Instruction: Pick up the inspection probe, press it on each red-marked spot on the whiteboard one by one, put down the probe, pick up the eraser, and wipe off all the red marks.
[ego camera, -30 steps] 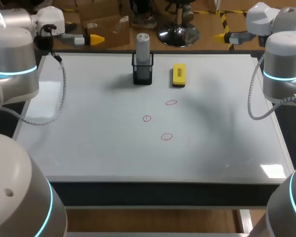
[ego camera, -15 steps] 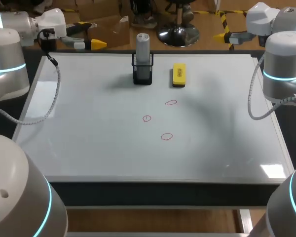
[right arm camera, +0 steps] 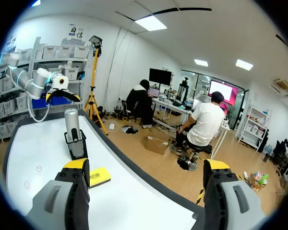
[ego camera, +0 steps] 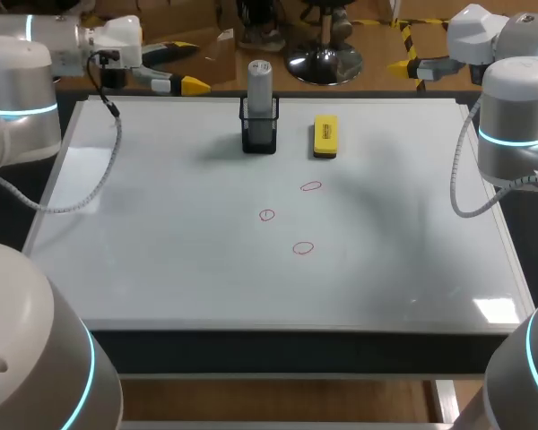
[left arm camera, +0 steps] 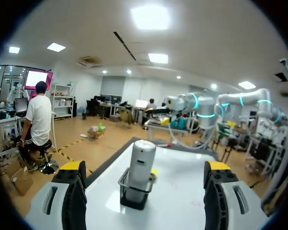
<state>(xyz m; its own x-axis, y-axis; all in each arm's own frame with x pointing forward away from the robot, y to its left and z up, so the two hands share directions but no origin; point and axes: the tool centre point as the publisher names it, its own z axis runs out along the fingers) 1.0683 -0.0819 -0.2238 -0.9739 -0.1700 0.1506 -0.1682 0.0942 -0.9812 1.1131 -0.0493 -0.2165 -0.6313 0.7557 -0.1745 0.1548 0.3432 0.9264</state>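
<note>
Inspection probe: You'll find the grey inspection probe point(ego camera: 260, 82) standing upright in a black mesh holder point(ego camera: 259, 136), close to the far edge of the whiteboard point(ego camera: 161, 260). Neither gripper touches it.
Eraser: The yellow eraser point(ego camera: 325, 137) lies flat on the board just beside the holder, on your right arm's side, with a small gap between them.
Red marks: Three small red rings are drawn near the middle of the board. The far mark point(ego camera: 311, 186) is closest to the eraser. The middle mark point(ego camera: 266, 215) sits nearer to you and a little toward your left arm. The near mark point(ego camera: 303, 248) is closest to the front edge. All three are unwiped.
Left gripper: Your left gripper point(left arm camera: 146, 168) hangs above the board near its far left corner, aimed along the far edge toward the holder. Its fingers are spread wide with nothing between them. In its wrist view the probe and holder stand straight ahead, well apart from the yellow tips.
Right gripper: Your right gripper point(right arm camera: 146, 165) hangs near the far right corner. Its fingers are likewise spread wide and hold nothing. In its wrist view the eraser, holder and probe lie ahead, off to one finger's side.
</note>
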